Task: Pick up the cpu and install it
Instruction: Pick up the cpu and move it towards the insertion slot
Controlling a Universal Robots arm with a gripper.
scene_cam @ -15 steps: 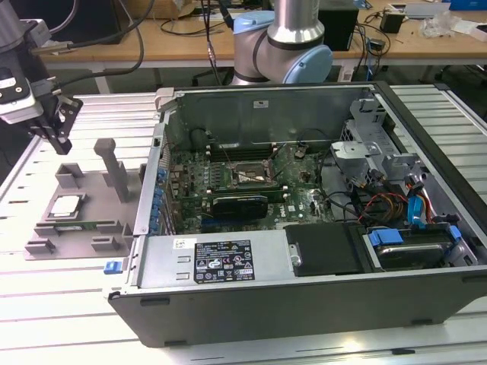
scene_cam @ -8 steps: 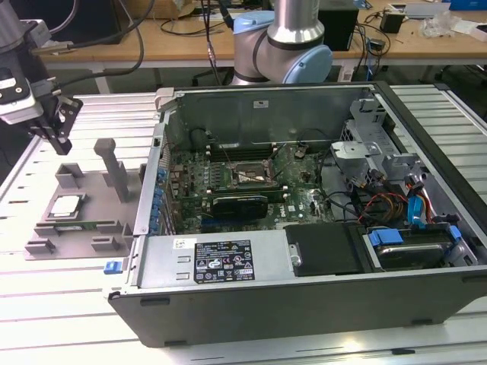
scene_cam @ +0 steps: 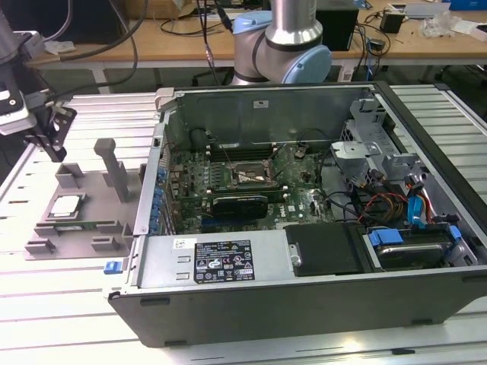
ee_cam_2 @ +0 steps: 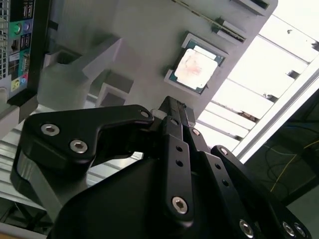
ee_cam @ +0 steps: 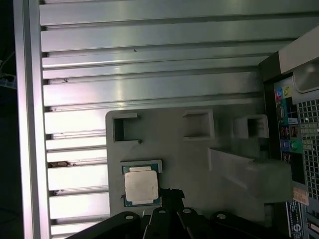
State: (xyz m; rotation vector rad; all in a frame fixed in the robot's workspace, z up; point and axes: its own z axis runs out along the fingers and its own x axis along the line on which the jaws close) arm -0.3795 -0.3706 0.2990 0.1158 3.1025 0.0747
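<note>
The cpu [scene_cam: 66,205] lies flat, silver top up, in a shallow recess of the grey tray [scene_cam: 46,245] on the slatted table [scene_cam: 53,304], at the exterior view's left of the open case [scene_cam: 304,304]. The gripper [scene_cam: 58,154] hangs over the tray's far edge, apart from the cpu. In both wrist views we see the cpu [ee_cam_2: 196,68] [ee_cam: 141,187] just beyond the gripper [ee_cam_2: 172,103] [ee_cam: 172,193], untouched. We see its black fingers [ee_cam_2: 175,149] drawn together, with nothing between them.
</note>
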